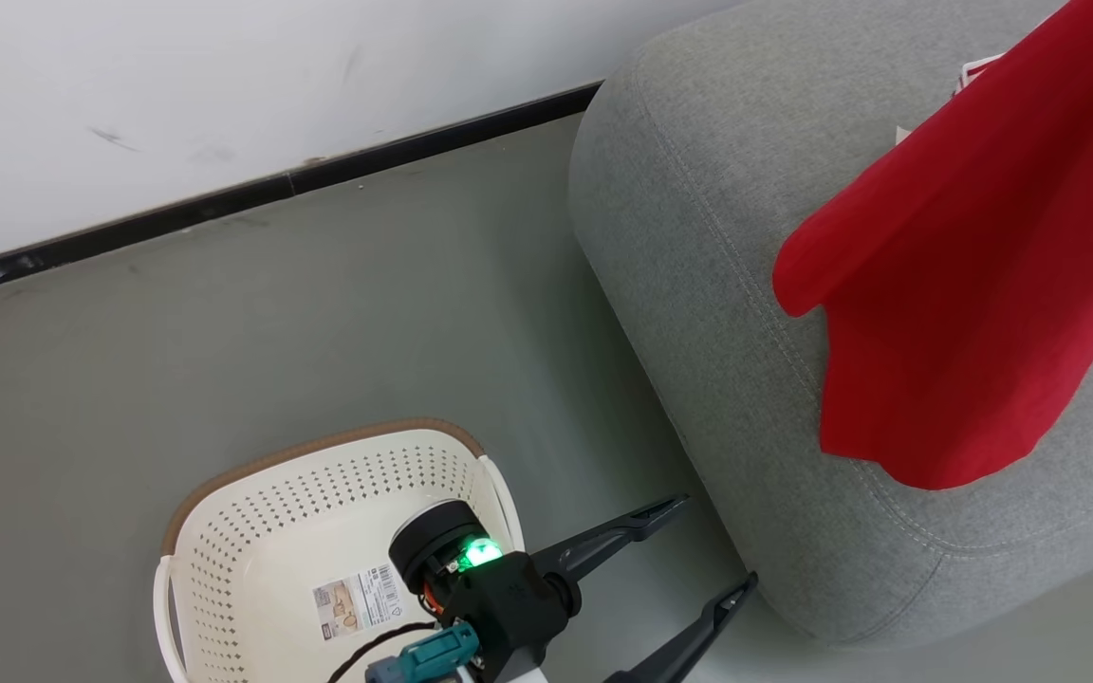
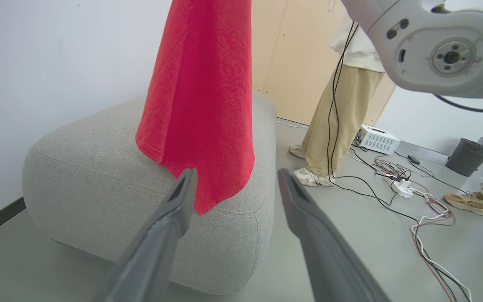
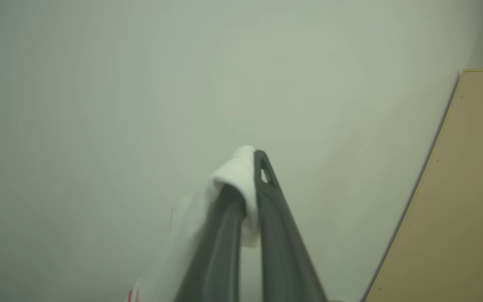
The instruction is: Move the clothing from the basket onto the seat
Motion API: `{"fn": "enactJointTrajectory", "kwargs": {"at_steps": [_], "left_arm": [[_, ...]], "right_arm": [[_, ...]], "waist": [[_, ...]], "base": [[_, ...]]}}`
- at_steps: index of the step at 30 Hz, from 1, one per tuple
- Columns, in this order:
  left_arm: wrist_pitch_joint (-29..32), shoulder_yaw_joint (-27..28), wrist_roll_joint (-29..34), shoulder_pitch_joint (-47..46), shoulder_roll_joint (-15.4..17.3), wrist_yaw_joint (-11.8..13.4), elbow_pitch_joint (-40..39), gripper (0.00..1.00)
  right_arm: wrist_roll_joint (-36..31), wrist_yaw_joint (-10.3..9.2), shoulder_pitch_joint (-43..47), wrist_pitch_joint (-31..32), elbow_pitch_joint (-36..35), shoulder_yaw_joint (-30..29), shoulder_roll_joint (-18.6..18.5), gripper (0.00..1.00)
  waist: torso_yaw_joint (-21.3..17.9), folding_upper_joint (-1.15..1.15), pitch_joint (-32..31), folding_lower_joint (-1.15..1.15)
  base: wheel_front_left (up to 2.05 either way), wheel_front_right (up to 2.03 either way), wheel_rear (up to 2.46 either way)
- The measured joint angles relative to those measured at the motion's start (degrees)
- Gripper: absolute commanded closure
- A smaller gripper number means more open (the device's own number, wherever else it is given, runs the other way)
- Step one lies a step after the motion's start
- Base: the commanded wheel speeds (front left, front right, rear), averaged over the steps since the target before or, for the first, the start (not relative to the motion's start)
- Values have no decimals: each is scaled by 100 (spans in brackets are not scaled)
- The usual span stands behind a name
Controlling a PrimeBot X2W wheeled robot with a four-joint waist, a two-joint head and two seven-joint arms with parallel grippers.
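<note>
The cream basket stands on the floor at the lower left, with a barcode label on its bottom and no clothing in it. My left gripper is open beside it, its fingers pointing at the grey seat. A red piece of clothing hangs down from the upper right over the seat. In the left wrist view the clothing drapes above the seat, beyond my open left gripper. My right gripper is shut on a white part of the clothing. Whether the hem touches the seat, I cannot tell.
A white wall with black skirting runs behind the grey floor. To the seat's right a person in beige trousers stands among cables, a white box and a grey bin. A beige panel stands by the wall.
</note>
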Motion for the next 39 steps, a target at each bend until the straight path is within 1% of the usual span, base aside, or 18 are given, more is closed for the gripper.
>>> {"fn": "enactJointTrajectory", "kwargs": {"at_steps": [9, 15, 20, 26, 32, 39], "left_arm": [[51, -23, 49, -10, -3, 0, -35, 0], [94, -27, 54, -114, -1, 0, -60, 0], [102, -27, 96, -144, 1, 0, -81, 0], [197, -26, 101, -169, 11, 27, -98, 0], [299, -23, 101, -233, 38, 52, -124, 0], [399, -25, 112, -329, 90, 52, -181, 0]], "right_arm": [[-176, 0, -397, -113, 147, -210, -220, 100], [-283, 0, -371, -112, 566, -400, -220, 100], [-294, 0, -241, -80, 876, -528, -163, 100], [-328, 0, 98, 115, 1367, -770, 4, 100], [-336, 0, 192, 163, 1696, -914, 104, 100], [-338, 0, 410, 336, 2239, -1095, 208, 100]], "waist": [[94, 0, 147, 0], [145, 0, 261, 0], [176, 0, 342, 0], [221, 0, 463, 0], [257, 0, 595, 0], [293, 0, 758, 0]], "base": [[0, 0, 0], [0, 0, 0], [0, 0, 0], [0, 0, 0], [0, 0, 0], [0, 0, 0]]}}
